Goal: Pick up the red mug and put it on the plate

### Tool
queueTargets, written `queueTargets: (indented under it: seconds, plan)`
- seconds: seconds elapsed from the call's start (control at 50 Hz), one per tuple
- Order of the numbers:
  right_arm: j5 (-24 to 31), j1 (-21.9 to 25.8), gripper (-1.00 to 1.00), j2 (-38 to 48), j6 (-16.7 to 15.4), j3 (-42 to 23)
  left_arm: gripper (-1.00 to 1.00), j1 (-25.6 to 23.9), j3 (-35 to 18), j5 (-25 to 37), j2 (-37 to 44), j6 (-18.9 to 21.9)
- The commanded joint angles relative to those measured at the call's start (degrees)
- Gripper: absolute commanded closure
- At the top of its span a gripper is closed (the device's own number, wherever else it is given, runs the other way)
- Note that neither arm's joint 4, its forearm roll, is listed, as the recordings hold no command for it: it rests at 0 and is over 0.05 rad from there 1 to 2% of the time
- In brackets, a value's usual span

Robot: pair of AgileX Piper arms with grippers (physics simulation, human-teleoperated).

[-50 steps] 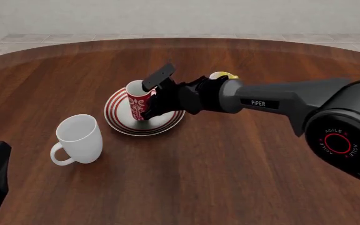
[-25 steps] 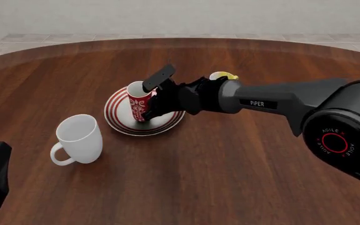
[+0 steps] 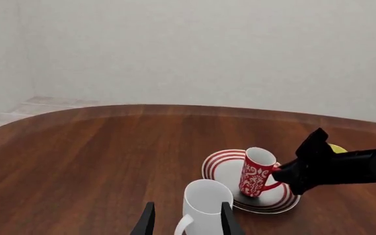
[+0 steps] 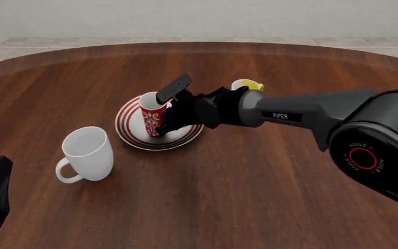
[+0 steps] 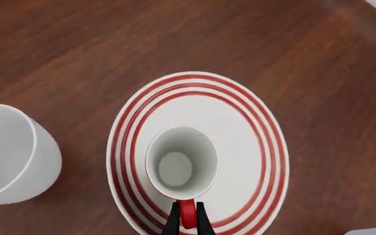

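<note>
The red mug [image 4: 153,115] with its white swirl pattern is over the middle of the red-ringed plate [image 4: 130,127], leaning slightly, with its base at the plate's surface. My right gripper [image 4: 166,109] reaches in from the right and is shut on the mug's red handle. In the right wrist view its fingers [image 5: 174,223] pinch the handle, with the white inside of the mug [image 5: 181,164] centred on the plate [image 5: 240,127]. In the left wrist view my left gripper [image 3: 188,210] is open and far back from the mug [image 3: 256,171] and the plate [image 3: 221,169].
A large plain white mug [image 4: 88,153] stands on the table just left of the plate, handle to the left. Behind my right arm shows a mug with a white inside and a yellow handle [image 4: 246,84]. The brown table's far edge curves across the back.
My right arm has dipped slightly with the red mug, which sits a little lower on the plate. The left arm has not moved.
</note>
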Motion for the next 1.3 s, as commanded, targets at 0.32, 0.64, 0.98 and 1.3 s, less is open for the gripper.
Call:
queueTargets:
  seconds: [0.32,0.64,0.98,1.3]
  plan:
    - [-0.63,0.89,1.00,0.26,1.06,0.36,-1.00,0.08,0.39,0.02,-0.43,-0.25]
    - [-1.38,0.90,1.00,0.50,1.02,0.91,-1.00,0.05,-0.08,0.17,-0.12,-0.22]
    - [-1.44,0.48,1.00,0.58,1.14,0.73,-1.00,-0.05,0.15,-0.41,0.21,-0.28]
    - [-0.81,1.58,-1.00,0.46,2.44,0.08,-1.00,-0.06,0.36,-0.80,0.42,-0.49]
